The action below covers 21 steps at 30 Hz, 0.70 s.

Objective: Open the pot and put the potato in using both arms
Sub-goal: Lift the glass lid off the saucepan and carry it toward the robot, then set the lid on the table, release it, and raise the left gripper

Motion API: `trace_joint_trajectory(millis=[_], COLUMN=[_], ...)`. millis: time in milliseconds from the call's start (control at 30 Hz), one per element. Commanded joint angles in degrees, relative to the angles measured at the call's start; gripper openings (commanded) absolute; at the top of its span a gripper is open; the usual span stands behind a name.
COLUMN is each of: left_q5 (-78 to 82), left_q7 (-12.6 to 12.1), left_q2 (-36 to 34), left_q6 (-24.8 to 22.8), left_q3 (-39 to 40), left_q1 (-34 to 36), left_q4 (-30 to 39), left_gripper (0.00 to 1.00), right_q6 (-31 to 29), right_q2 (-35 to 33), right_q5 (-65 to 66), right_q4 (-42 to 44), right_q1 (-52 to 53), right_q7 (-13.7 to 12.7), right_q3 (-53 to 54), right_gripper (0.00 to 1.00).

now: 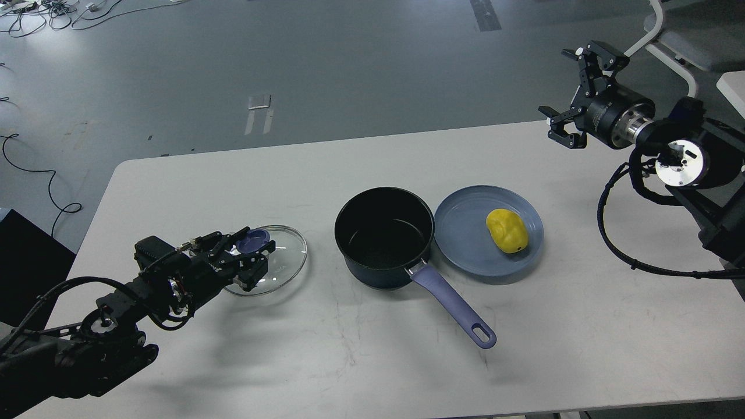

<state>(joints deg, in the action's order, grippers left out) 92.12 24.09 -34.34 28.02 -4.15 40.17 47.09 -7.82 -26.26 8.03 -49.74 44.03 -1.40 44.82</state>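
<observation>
The pot (384,238) stands uncovered at the table's middle, its black inside empty, its lavender handle (454,305) pointing to the front right. The potato (507,230) lies on a blue-grey plate (460,233) just right of the pot. The glass lid (285,256) with its blue knob (256,238) is held tilted left of the pot. My left gripper (253,250) has its fingers on either side of the knob and looks closed on it. My right gripper (559,87) is open and empty, raised over the table's far right edge, well away from the potato.
The white table (372,361) ends close behind the plate and at the front. A white chair frame (669,52) stands behind my right arm. Black cables (617,233) hang from the right arm over the table's right side.
</observation>
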Motion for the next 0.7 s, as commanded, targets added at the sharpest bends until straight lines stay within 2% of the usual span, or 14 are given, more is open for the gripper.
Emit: trace_joint_trajectory(millis=[0, 33, 100, 133, 167, 200, 433, 500, 600, 667], left_q5=[-0.62, -0.62, -1.32, -1.32, -1.85, -2.37, -7.82, -12.81, -18.01, -26.5], left_q7=[0.25, 0.25, 0.34, 0.34, 0.34, 0.43, 1.83, 3.91, 3.91, 3.91], left_q2=[0.68, 0.68, 0.68, 0.68, 0.68, 0.68, 0.5, 0.24, 0.32, -0.11], left_q6=[-0.02, -0.02, -0.02, -0.02, -0.02, -0.02, -0.02, -0.02, -0.02, -0.02], left_q3=[-0.07, -0.07, -0.07, -0.07, -0.07, -0.07, 0.72, 0.81, 0.81, 1.51], left_q1=[-0.09, -0.09, -0.09, -0.09, -0.09, -0.09, 1.14, 3.84, 6.49, 9.82], left_q4=[-1.04, -1.13, -1.13, -1.13, -1.13, -1.13, -0.34, -0.07, 0.28, 3.86], left_gripper=[0.65, 0.67, 0.83, 0.83, 0.92, 0.95, 0.98, 0.98, 0.98, 0.98], right_q6=[0.0, 0.0, -0.09, -0.09, -0.09, -0.09, -0.53, -0.7, -0.79, -0.79], right_q2=[-0.11, -0.11, -0.72, -0.72, -0.72, -0.72, -0.81, -0.81, -0.99, -2.65], right_q5=[-0.03, -0.03, -0.03, -0.03, -0.03, -0.03, 0.15, 0.85, 1.38, 6.36], right_q4=[-0.01, -0.1, -0.19, -0.19, -0.19, -0.19, -0.27, -0.88, -1.68, -3.95], right_q1=[-0.17, -0.17, -0.09, -0.09, 0.0, 0.0, -0.09, 0.09, 0.53, 1.66], right_q7=[0.0, -0.09, -0.09, -0.09, -0.09, -0.18, 0.0, 0.08, 0.26, 0.7], right_q3=[0.09, 0.09, 0.09, 0.09, 0.09, 0.09, 0.0, -0.7, -2.89, -7.1], right_gripper=[1.0, 1.0, 1.0, 1.0, 1.0, 1.0, 1.0, 1.0, 1.0, 1.0])
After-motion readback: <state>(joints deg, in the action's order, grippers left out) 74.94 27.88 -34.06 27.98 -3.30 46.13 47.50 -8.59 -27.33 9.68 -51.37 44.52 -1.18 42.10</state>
